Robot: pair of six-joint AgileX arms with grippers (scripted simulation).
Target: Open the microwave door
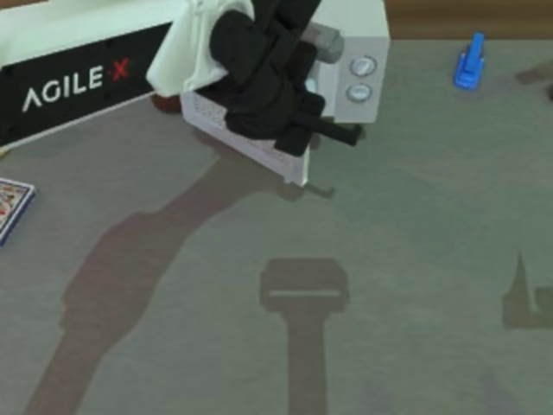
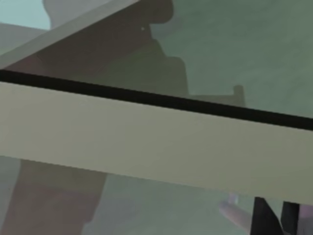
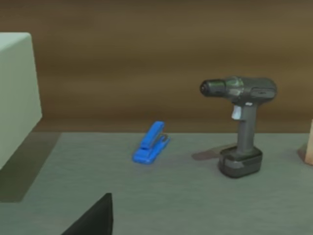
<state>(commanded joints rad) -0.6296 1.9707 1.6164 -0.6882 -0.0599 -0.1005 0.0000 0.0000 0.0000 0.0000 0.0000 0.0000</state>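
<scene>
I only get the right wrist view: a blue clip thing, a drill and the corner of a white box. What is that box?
Observer: It is the microwave. The top view shows two round grey knobs on its front panel.
Operator: Is anything happening to it?
Observer: Yes. The left arm reaches over it, with the left gripper at the free edge of the microwave door, which stands swung partly out from the body.
Operator: Anything else on the table I am missing?
Observer: A pack of playing cards lies at the table's left edge.
</scene>
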